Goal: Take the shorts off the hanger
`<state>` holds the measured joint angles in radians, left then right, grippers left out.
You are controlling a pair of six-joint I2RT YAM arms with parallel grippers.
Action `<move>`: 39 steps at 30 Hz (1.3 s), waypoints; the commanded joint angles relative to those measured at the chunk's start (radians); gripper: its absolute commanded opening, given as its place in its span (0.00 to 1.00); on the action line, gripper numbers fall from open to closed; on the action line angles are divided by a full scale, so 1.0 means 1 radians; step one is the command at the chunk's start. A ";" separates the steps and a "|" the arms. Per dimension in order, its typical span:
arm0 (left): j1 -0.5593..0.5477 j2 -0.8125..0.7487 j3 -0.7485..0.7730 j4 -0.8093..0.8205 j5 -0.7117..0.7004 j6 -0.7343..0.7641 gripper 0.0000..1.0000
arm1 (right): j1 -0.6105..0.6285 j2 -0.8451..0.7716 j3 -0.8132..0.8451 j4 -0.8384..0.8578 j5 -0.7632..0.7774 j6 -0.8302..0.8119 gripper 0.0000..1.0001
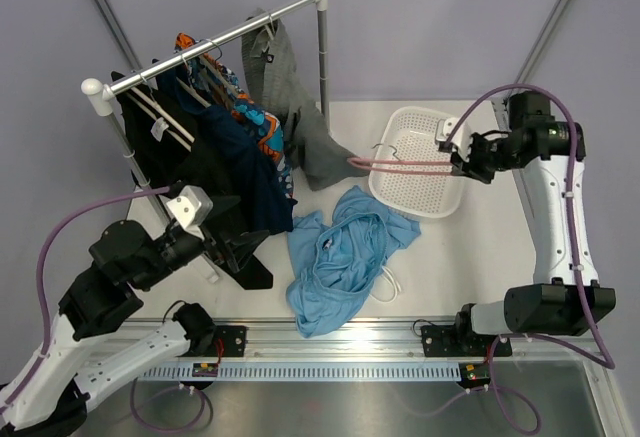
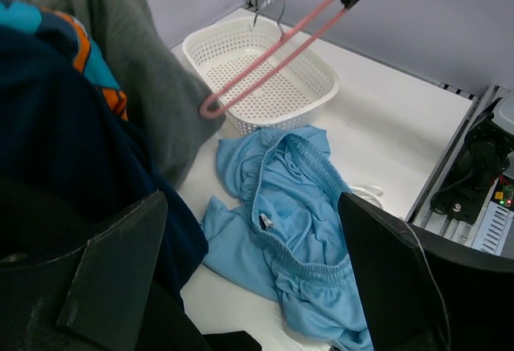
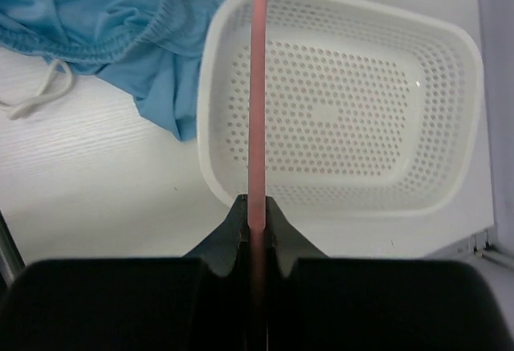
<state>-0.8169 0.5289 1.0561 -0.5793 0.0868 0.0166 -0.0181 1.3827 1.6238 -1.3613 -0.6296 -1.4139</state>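
Observation:
The light blue shorts point(image 1: 340, 257) lie crumpled on the table, white drawstring to their right; they also show in the left wrist view point(image 2: 297, 206). The grey garment hangs from the right end of the rack and reaches down to the table. My right gripper point(image 1: 462, 162) is shut on a pink hanger point(image 1: 405, 165), holding it level over the white basket point(image 1: 420, 209). The hanger's far end touches the grey garment's lower edge point(image 2: 144, 70). In the right wrist view, the gripper point(image 3: 258, 206) pinches the hanger bar point(image 3: 259, 86). My left gripper point(image 1: 240, 247) is open and empty by the black clothes.
A white rack rail point(image 1: 210, 42) on two posts holds black, navy and orange-and-blue patterned clothes point(image 1: 250, 117) on hangers. The basket rim point(image 3: 210, 126) lies right of the blue shorts. Purple walls stand behind the table. The arms' base rail runs along the near edge.

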 commanded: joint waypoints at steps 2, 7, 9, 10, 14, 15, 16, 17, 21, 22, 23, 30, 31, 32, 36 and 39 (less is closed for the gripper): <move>-0.002 -0.076 -0.068 0.015 -0.074 -0.135 0.93 | -0.086 -0.013 0.106 -0.279 -0.076 0.013 0.00; -0.002 -0.158 -0.165 0.033 -0.082 -0.213 0.93 | -0.086 0.079 0.263 -0.269 -0.225 0.194 0.00; -0.004 -0.171 -0.180 0.042 -0.082 -0.239 0.93 | -0.086 0.128 0.352 -0.233 -0.268 0.265 0.00; -0.002 -0.179 -0.188 0.044 -0.082 -0.244 0.93 | -0.086 0.142 0.378 -0.225 -0.312 0.321 0.00; -0.002 -0.185 -0.199 0.039 -0.084 -0.260 0.95 | -0.083 0.194 0.499 -0.132 -0.384 0.456 0.00; -0.002 -0.187 -0.199 0.033 -0.082 -0.264 0.95 | -0.082 0.196 0.504 -0.099 -0.387 0.498 0.00; -0.002 -0.187 -0.202 0.033 -0.084 -0.265 0.95 | -0.082 0.193 0.504 -0.069 -0.393 0.547 0.00; -0.004 -0.190 -0.203 0.035 -0.082 -0.268 0.95 | -0.079 0.185 0.490 0.001 -0.392 0.575 0.00; -0.002 -0.190 -0.225 0.071 -0.082 -0.264 0.95 | 0.012 0.190 0.469 0.143 -0.340 0.699 0.00; -0.002 -0.187 -0.229 0.079 -0.082 -0.264 0.95 | 0.064 0.199 0.473 0.171 -0.319 0.740 0.00; -0.002 -0.175 -0.234 0.099 -0.082 -0.262 0.96 | 0.098 0.205 0.472 0.195 -0.297 0.768 0.00; -0.002 -0.136 -0.245 0.131 -0.064 -0.276 0.95 | 0.263 0.268 0.444 0.487 -0.084 1.125 0.00; -0.004 -0.135 -0.245 0.133 -0.062 -0.277 0.95 | 0.267 0.275 0.456 0.519 -0.061 1.174 0.00; -0.002 -0.135 -0.245 0.134 -0.061 -0.282 0.95 | 0.268 0.282 0.459 0.537 -0.044 1.194 0.00; -0.002 -0.141 -0.251 0.141 -0.064 -0.284 0.95 | 0.270 0.308 0.478 0.613 0.060 1.270 0.00; -0.002 -0.135 -0.257 0.150 -0.062 -0.284 0.96 | 0.274 0.328 0.508 0.630 0.079 1.291 0.00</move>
<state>-0.8169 0.3882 0.8070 -0.5064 0.0219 -0.2562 0.2489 1.7061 2.0617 -0.8497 -0.6182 -0.2119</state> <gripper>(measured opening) 0.952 0.088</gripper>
